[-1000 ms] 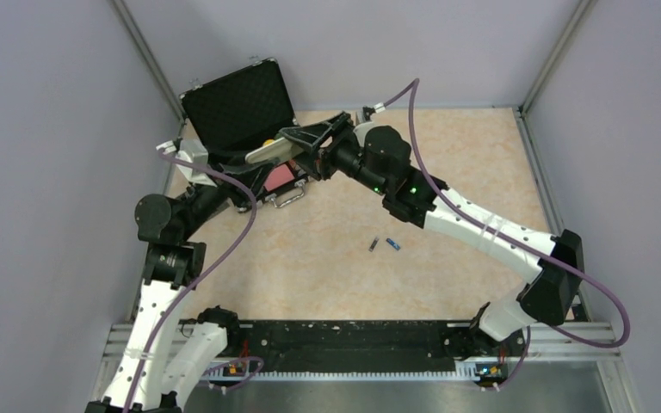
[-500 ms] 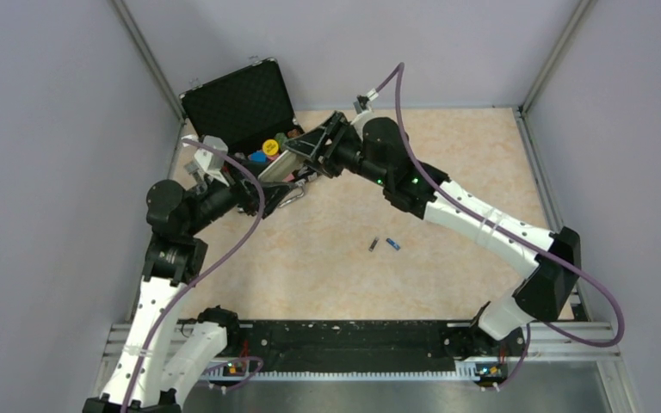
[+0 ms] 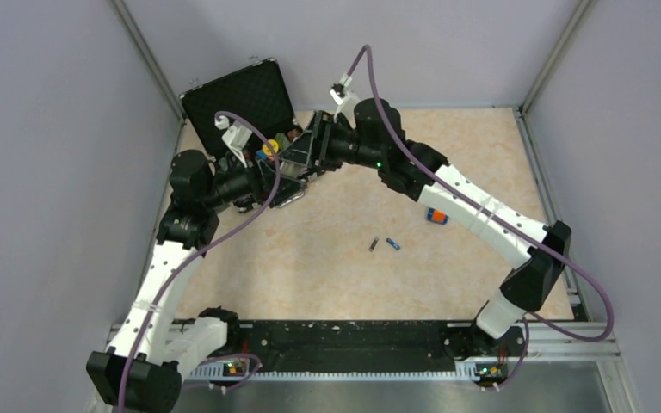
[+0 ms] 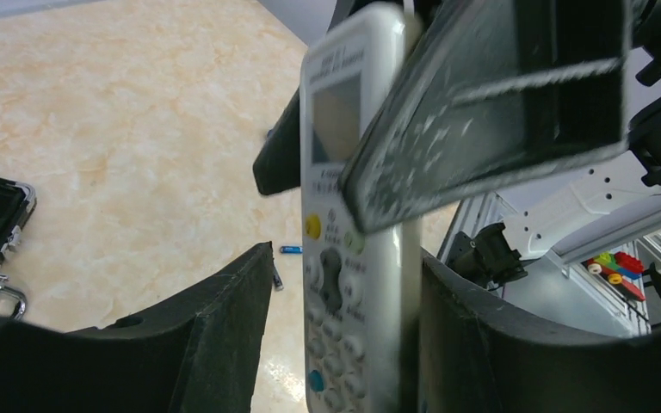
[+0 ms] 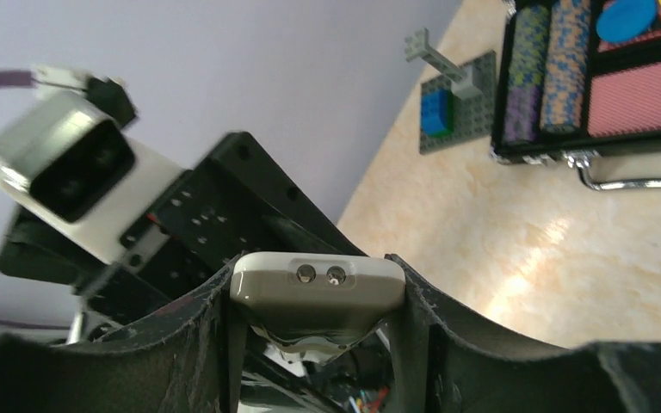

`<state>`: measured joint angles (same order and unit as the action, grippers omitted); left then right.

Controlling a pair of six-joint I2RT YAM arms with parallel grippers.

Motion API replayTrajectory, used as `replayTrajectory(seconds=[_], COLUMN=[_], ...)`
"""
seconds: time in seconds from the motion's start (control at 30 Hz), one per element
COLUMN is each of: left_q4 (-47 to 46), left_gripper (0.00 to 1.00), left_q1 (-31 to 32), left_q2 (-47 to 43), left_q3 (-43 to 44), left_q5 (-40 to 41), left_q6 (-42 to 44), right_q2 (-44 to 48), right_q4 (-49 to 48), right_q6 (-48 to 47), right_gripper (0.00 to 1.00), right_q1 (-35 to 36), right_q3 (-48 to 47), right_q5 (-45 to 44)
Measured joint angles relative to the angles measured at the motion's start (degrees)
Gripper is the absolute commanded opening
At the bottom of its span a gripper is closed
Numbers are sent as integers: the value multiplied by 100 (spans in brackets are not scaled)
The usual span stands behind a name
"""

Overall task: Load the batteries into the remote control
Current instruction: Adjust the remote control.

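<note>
Holding the remote control by one short end, the right fingers were closed on its two long edges, and it hung in the air in front of the open black case at the far left of the bench. The left fingers stood open around the same remote. One seemed to be at its edge, while the other was apart from it with bench showing through the gap. The button face and small screen were turned toward the left wrist camera, and the back with the battery compartment was not visible. The dark grey battery and the blue battery lay side by side mid-bench, well away from both arms.

This looked like a handover, and the main danger was timing. If the right fingers let go before the left ones clamped both edges, the remote would likely fall onto the case or the bench. An uneven squeeze, one side meeting first, could twist the remote in the grip or press its buttons. The two sets of fingers were crowded close together and could knock each other when parting. A grip that covered the compartment would leave the batteries nowhere to go.
</note>
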<state>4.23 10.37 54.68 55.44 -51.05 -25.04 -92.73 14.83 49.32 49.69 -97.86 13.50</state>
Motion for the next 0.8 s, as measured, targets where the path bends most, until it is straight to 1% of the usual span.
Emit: replayTrajectory(seconds=[0.13, 0.2, 0.47, 0.6, 0.63, 0.67, 0.7, 0.73, 0.8], left_q4=[31, 44, 232, 411, 463, 496, 535, 566, 608], left_gripper=[60, 55, 42, 30, 22, 17, 4, 0, 0], left_q1=[17, 33, 289, 411, 417, 424, 428, 435, 444], left_q2=[122, 170, 326, 468, 501, 542, 575, 605, 662], left_q3=[52, 59, 26, 26, 26, 26, 26, 26, 28], left_q5=[-13, -11, 214, 376, 417, 455, 472, 487, 507], left_q6=[-63, -79, 164, 350, 385, 409, 417, 422, 417], right_q2=[-129, -197, -273, -308, -332, -358, -378, -396, -411], right_q4=[516, 737, 1139, 1309, 1327, 1335, 1355, 1381, 1421], right_q6=[-306, -431, -568, -564, -564, -562, -551, -533, -507], right_gripper=[9, 9, 9, 9, 9, 10, 13, 22, 49], right_q1=[2, 2, -20, -48, -61, -70, -76, -81, -83], right_q3=[-15, -15, -20, -20, -20, -20, -20, -20, -17], right_q5=[57, 50, -94, -192, -212, -223, -234, -260, -319])
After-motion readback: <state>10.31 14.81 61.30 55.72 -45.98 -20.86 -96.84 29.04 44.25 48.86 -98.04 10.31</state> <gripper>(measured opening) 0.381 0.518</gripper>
